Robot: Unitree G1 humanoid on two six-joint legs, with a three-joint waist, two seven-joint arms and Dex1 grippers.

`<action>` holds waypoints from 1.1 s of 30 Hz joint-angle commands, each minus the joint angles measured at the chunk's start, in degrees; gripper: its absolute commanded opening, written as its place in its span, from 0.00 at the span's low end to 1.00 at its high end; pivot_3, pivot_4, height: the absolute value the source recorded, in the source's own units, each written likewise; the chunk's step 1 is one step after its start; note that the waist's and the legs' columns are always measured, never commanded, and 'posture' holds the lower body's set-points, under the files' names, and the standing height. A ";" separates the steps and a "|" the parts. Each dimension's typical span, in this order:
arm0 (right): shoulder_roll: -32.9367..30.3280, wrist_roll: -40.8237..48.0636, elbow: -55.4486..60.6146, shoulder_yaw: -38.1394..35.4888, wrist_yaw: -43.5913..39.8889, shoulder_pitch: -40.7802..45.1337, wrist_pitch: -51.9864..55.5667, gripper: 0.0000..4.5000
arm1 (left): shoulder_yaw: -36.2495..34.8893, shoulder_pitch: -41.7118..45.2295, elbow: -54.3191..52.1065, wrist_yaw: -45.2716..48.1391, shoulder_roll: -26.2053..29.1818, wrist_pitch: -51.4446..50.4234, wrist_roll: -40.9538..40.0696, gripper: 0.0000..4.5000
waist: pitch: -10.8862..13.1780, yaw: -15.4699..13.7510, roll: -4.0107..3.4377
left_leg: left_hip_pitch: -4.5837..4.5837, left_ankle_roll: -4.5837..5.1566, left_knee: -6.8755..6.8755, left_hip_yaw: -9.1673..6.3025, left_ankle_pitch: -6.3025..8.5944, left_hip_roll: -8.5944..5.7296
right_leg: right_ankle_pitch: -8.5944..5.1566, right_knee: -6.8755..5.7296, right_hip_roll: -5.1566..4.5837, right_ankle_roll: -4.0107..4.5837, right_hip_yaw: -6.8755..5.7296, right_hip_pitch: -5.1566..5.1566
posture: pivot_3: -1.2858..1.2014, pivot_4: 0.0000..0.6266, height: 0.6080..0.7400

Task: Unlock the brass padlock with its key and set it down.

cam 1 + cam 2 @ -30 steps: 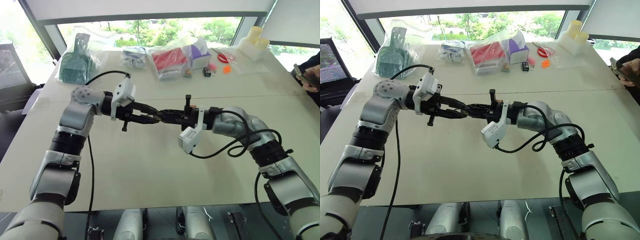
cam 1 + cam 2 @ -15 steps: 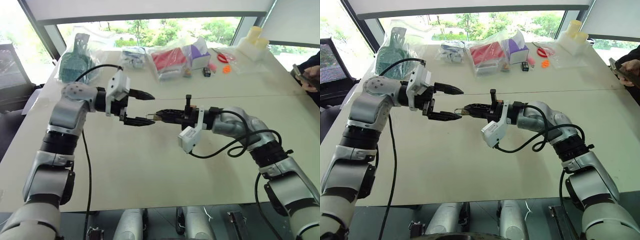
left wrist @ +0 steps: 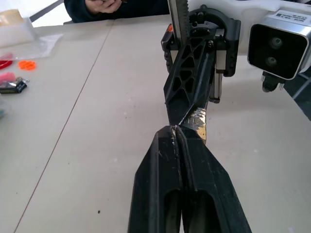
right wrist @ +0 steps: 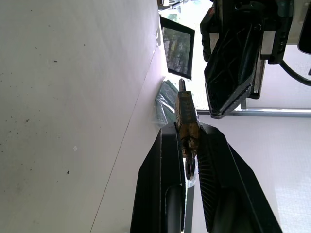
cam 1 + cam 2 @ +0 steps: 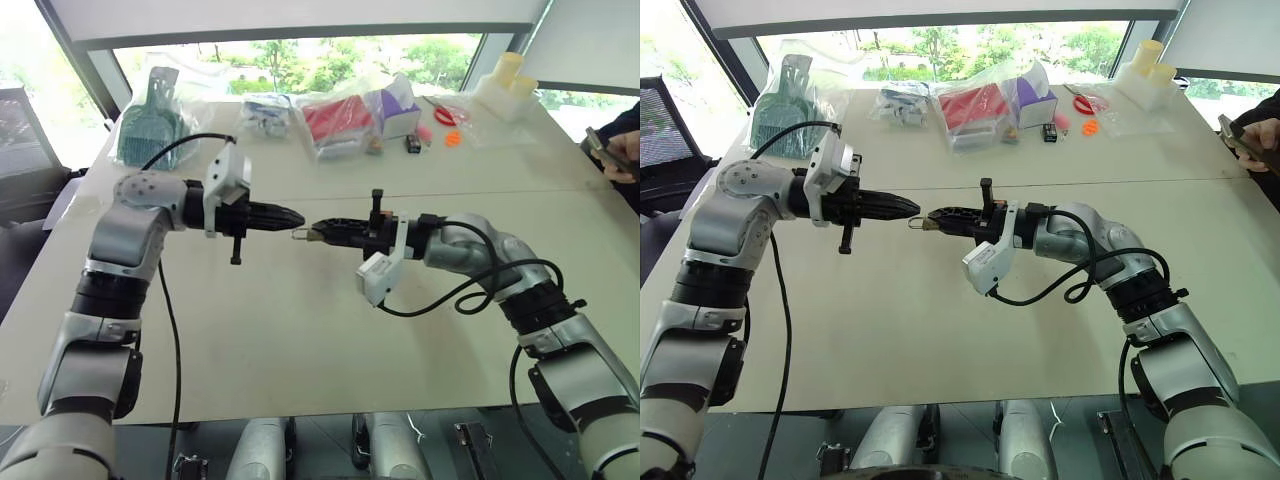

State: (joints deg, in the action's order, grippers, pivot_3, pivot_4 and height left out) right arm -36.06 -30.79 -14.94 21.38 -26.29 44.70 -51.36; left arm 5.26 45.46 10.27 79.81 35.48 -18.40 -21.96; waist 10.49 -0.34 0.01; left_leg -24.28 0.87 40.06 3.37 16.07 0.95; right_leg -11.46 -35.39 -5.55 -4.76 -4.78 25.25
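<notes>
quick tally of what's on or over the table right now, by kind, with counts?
Grippers: 2, left gripper, right gripper
Padlocks: 1, brass padlock in the right gripper
Bagged items at the far edge: 3, green scoop bag, small clear bag, red and purple bag
Total: 6, not counting the other things at the far edge

I see the bare table [image 5: 300,330] under and in front of both my grippers, so there is free room to go down there. The bagged items [image 5: 340,120] stand along the far edge. A person's hand [image 5: 622,152] is at the far right.
</notes>
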 commanded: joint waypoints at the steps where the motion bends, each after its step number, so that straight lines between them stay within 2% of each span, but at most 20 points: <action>1: -0.13 1.03 1.20 -1.28 0.23 0.56 0.18 0.00 | -0.13 -0.19 -2.01 0.18 0.36 0.41 -0.25 0.01 | 0.00 -0.02 0.00 | 0.00 0.00 0.00 0.00 0.00 0.00 | 0.00 0.00 0.00 0.00 0.00 0.00 | 0.52 0.24 1.00; 16: -0.33 1.18 1.49 -1.40 0.05 0.70 0.82 0.00 | 1.15 -2.41 -0.92 1.36 1.10 0.27 0.63 0.01 | 0.00 -0.02 0.00 | 0.01 -0.01 0.00 0.01 0.00 0.00 | 0.00 -0.01 0.00 0.00 0.01 0.00 | 0.52 0.24 1.00; 33: -0.11 1.54 2.43 -1.35 -0.38 0.21 1.31 0.00 | 0.71 -1.77 3.89 -2.65 -0.95 5.09 3.39 0.01 | 0.00 0.04 0.00 | 0.01 -0.01 0.00 0.01 0.00 0.00 | 0.00 -0.02 0.00 0.00 0.01 0.00 | 0.52 0.24 1.00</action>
State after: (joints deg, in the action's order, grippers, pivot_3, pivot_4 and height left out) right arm -36.16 -30.68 -14.83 21.38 -26.89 44.70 -50.20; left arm 7.02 42.74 14.33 77.34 34.57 -14.36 -18.54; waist 10.49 -0.31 0.01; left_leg -24.27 0.87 40.05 3.38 16.07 0.95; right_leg -11.46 -35.41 -5.55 -4.76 -4.77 25.25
